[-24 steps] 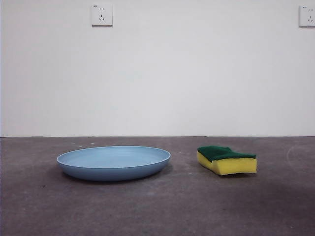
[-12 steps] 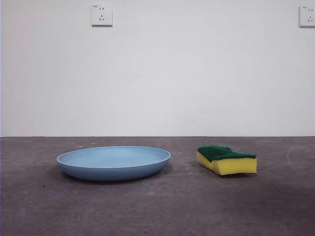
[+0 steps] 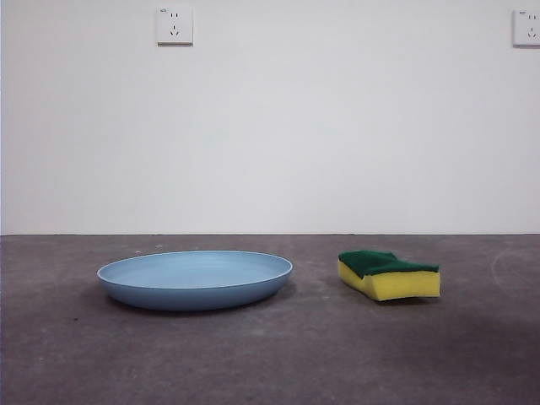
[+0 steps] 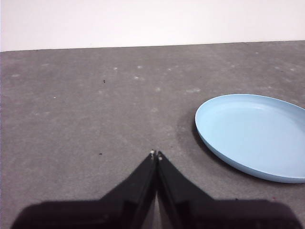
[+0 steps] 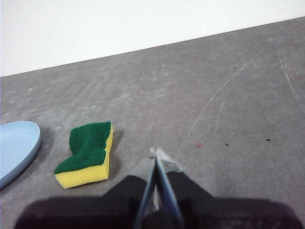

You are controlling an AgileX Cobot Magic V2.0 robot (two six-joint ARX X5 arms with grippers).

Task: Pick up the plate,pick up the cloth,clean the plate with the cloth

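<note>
**Plate and sponge at rest, both grippers closed and empty**

We note the left gripper [image 4: 156, 153] above bare table [image 3: 270, 363], jaws pressed tip to tip, gripping nothing; it sits apart from the plate [image 3: 195, 279]. The plate, light blue, lies flat and upright on the table, left of centre in the front view. Right of it, with a clear gap between, we see the cloth [image 3: 389, 274], a yellow sponge with its green layer facing up, also flat on the table. Farther right, the right gripper [image 5: 156, 153] hangs over the table near the sponge without touching it, jaws together, empty. Neither arm appears in the front view. Two wall sockets [image 3: 175, 25] sit high on the far wall.
</note>
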